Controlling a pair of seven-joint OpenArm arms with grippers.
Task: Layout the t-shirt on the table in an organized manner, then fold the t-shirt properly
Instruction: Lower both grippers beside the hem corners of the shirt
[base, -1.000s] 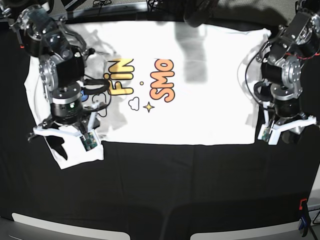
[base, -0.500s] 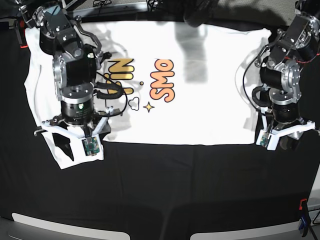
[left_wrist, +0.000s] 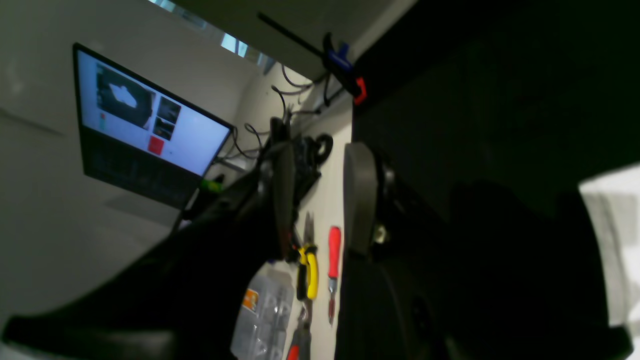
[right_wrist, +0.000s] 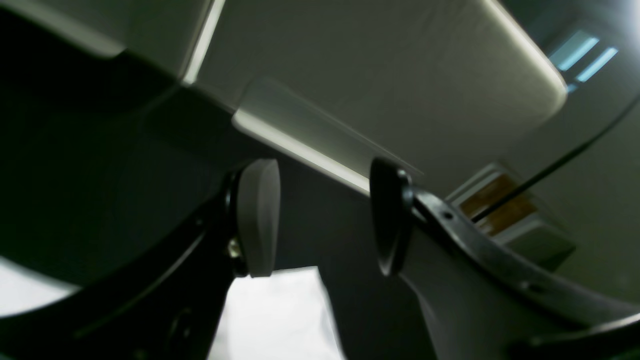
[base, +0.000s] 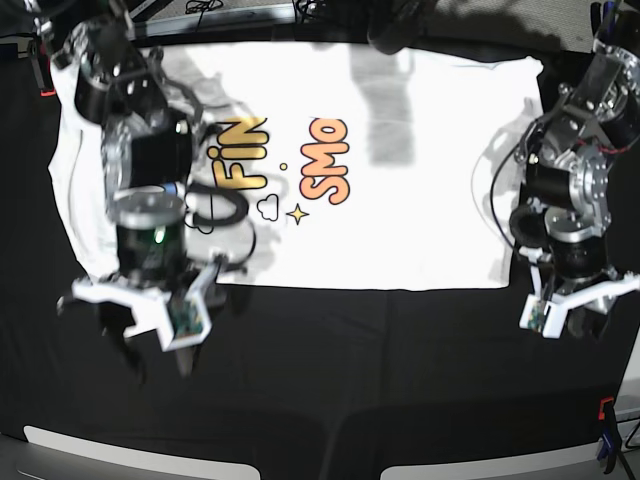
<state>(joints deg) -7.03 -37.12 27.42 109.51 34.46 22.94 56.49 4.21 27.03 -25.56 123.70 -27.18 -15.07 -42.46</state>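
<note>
The white t-shirt (base: 400, 200) lies partly folded, print side up, across the far half of the black table (base: 350, 380). My right gripper (base: 150, 345) hovers at the shirt's near left corner, just past its edge. In the right wrist view this gripper (right_wrist: 322, 220) stands open with nothing between its pads (right_wrist: 257, 217), and white t-shirt cloth (right_wrist: 275, 315) shows below. My left gripper (base: 588, 325) hangs over bare black cloth beside the shirt's right edge. It (left_wrist: 320, 200) is open and empty, with a strip of t-shirt (left_wrist: 605, 225) at that view's right.
An orange and blue clamp (base: 605, 420) grips the table's front right edge; the clamp (left_wrist: 350, 75) also appears in the left wrist view. Beyond that edge are a laptop (left_wrist: 145, 130), yellow pliers (left_wrist: 310, 270) and a red-handled tool (left_wrist: 334, 250).
My right arm has slid toward the table's front, from over the left sleeve to the shirt's near corner. My left arm also moved frontward a little. Both grippers kept their opening.
</note>
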